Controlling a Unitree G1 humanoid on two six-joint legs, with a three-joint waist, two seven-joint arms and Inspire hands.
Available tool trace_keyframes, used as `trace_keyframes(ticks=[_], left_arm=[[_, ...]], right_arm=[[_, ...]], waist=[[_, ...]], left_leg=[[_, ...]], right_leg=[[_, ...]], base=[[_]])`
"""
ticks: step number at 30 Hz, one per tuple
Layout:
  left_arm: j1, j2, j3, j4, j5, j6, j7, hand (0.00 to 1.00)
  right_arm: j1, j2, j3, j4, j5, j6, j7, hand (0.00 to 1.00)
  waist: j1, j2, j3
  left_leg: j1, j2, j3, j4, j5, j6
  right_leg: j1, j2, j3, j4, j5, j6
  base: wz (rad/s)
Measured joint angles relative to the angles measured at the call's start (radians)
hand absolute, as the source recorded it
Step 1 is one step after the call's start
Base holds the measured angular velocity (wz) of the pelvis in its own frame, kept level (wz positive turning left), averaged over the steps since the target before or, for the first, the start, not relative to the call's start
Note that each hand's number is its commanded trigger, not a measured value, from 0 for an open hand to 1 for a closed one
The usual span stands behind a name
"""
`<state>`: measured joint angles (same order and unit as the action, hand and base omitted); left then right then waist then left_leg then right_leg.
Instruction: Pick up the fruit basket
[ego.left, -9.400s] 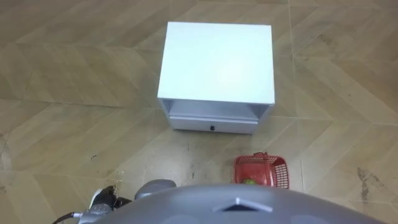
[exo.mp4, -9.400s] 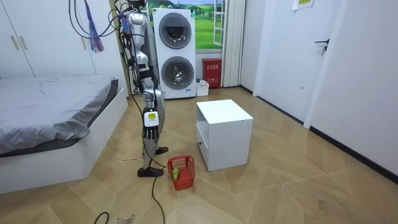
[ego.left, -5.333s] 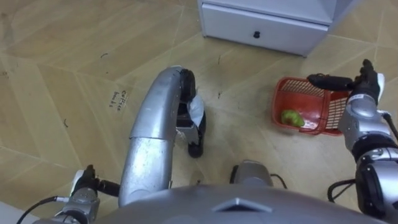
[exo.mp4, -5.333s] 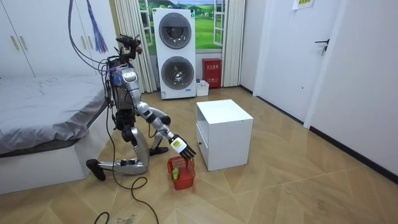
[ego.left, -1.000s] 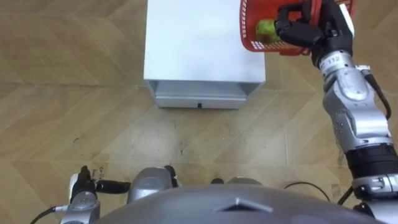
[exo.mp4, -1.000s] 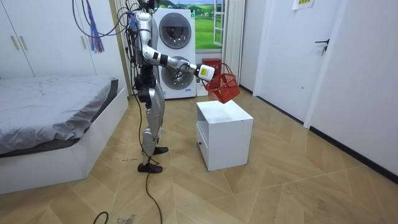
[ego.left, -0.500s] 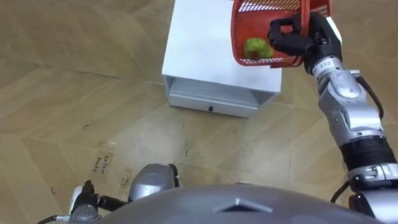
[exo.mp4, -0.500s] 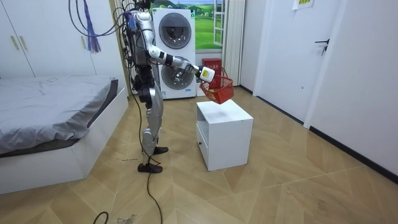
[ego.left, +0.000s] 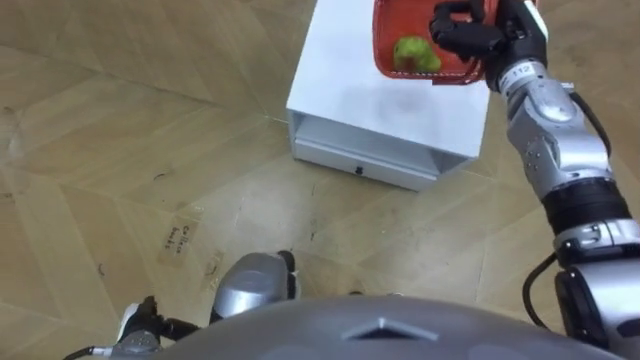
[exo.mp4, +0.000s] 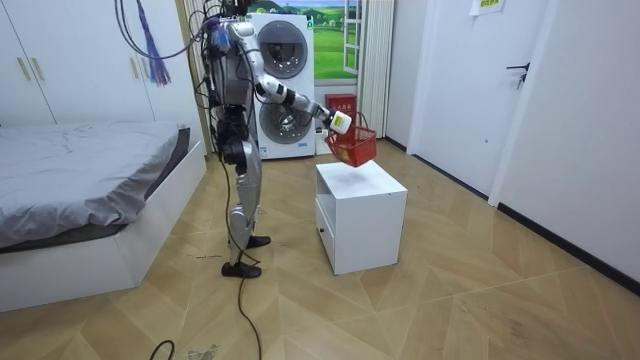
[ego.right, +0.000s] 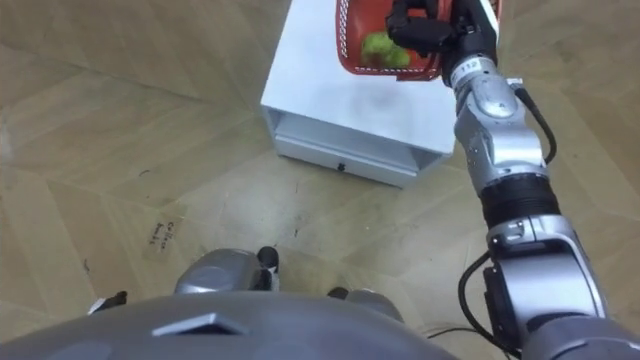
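Right hand (ego.left: 488, 35) is clamped on the red fruit basket (ego.left: 384, 42), holding it above the white counter (ego.left: 350, 95); one green fruit (ego.left: 410, 53) lies inside

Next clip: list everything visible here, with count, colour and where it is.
fruit basket: one, red, in the air over the cabinet top
fruit: one, green, inside the fruit basket
cabinet: one, white, in front of the robot, drawer facing it
bed: one, grey cover, room view's left
washing machines: two, white, stacked behind the robot
door: one, white, room view's right
right hand: raised, fingers curled on the fruit basket
left hand: low at the robot's left side
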<state>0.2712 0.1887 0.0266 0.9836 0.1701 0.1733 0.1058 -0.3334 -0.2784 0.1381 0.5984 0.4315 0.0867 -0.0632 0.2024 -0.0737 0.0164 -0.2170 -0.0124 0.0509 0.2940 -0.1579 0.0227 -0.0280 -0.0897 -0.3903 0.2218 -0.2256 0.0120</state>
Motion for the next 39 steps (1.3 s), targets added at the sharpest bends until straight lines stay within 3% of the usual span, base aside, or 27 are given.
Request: trace_keyframes(ticks=[4, 14, 15, 16, 21, 39], left_arm=[[0.0, -0.003, -0.001, 0.009, 0.0, 0.009, -0.009, 0.0], [0.0, 0.0, 0.0, 0.019, 0.0, 0.011, -0.01, 0.0], [0.0, 0.0, 0.0, 0.019, 0.0, 0.011, -0.012, 0.0], [0.0, 0.0, 0.0, 0.019, 0.0, 0.011, -0.013, 0.0], [-0.009, 0.001, 0.0, 0.017, 0.0, 0.015, -0.033, 0.0], [-0.027, 0.009, 0.0, 0.022, 0.0, 0.018, -0.031, 0.0]], right_arm=[[-0.039, 0.003, 0.0, 0.134, 0.036, 0.009, -0.003, 1.0], [-0.082, 0.0, -0.001, 0.253, 0.151, 0.026, 0.018, 1.0], [-0.082, 0.0, 0.0, 0.261, 0.166, 0.026, 0.023, 0.57], [-0.082, 0.0, 0.0, 0.266, 0.176, 0.027, 0.023, 0.0], [-0.101, -0.001, 0.008, 0.367, 0.242, 0.047, 0.068, 0.0], [-0.121, -0.009, -0.004, 0.437, 0.245, 0.079, 0.144, 0.0]], waist=[[0.026, 0.002, 0.0015], [0.038, -0.001, 0.0051], [0.039, -0.002, 0.0055], [0.041, -0.002, 0.006], [0.051, -0.013, 0.0115], [0.052, -0.021, 0.0117]], left_leg=[[-0.015, -0.004, -0.011, 0.0, 0.003, 0.005], [-0.052, -0.027, -0.03, -0.004, 0.011, 0.019], [-0.052, -0.028, -0.032, -0.004, 0.011, 0.019], [-0.052, -0.029, -0.033, -0.004, 0.011, 0.019], [-0.061, -0.032, -0.04, -0.001, 0.012, 0.02], [-0.07, -0.033, -0.037, 0.007, 0.014, 0.024]], right_leg=[[-0.013, -0.011, -0.01, 0.008, -0.002, 0.003], [-0.045, -0.023, -0.023, 0.018, -0.008, 0.015], [-0.044, -0.024, -0.024, 0.018, -0.008, 0.015], [-0.044, -0.024, -0.024, 0.018, -0.008, 0.015], [-0.048, -0.029, -0.029, 0.018, -0.008, 0.015], [-0.063, -0.033, -0.035, 0.036, -0.007, 0.018]], base=[[0.1], [0.08], [0.0], [0.0], [0.04], [0.0]])
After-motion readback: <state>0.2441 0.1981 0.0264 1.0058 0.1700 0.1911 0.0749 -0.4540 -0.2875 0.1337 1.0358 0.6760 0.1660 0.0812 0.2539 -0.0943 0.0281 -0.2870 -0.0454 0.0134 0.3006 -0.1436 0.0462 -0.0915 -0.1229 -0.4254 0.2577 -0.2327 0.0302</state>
